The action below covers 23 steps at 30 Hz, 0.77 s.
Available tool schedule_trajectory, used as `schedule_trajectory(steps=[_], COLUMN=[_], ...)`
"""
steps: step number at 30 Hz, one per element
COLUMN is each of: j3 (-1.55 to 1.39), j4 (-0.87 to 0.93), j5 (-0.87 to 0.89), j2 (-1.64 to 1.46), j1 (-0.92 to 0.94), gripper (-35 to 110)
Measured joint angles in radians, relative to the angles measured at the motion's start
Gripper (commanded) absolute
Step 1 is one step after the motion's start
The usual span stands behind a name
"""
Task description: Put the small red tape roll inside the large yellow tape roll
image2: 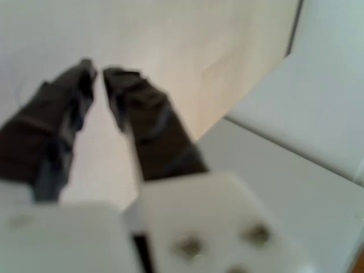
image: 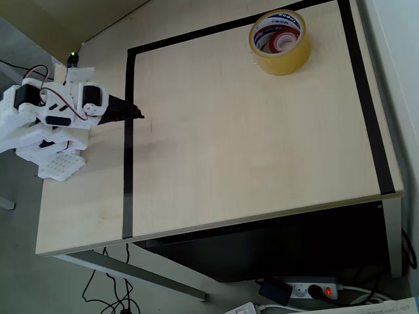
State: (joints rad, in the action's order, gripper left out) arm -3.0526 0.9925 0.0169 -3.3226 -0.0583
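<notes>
The large yellow tape roll (image: 283, 63) stands at the table's far right corner in the overhead view. The small red tape roll (image: 287, 42) lies inside its white printed core. My gripper (image: 136, 115) is far to the left, over the black tape line, with the white arm folded back at the table's left edge. In the wrist view the gripper (image2: 98, 70) is blurred, its two black fingers meet almost at the tips and hold nothing.
A black tape line (image: 128, 150) frames the working area of the pale wooden table (image: 249, 150). A power strip (image: 313, 289) and cables lie on the floor below the front edge.
</notes>
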Motion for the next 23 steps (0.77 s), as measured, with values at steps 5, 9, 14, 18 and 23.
schedule_trajectory(steps=[5,9,14,18,23], j3=[-0.069,-0.074,-0.072,-0.072,-0.072], j4=[0.005,0.046,0.075,0.077,0.077], j5=[0.0,0.0,-0.002,-0.003,-0.003], j2=[0.0,-0.003,-0.017,-0.017,-0.017], j1=[-0.006,0.023,0.035,0.038,0.034], gripper=[0,0,0,0,0])
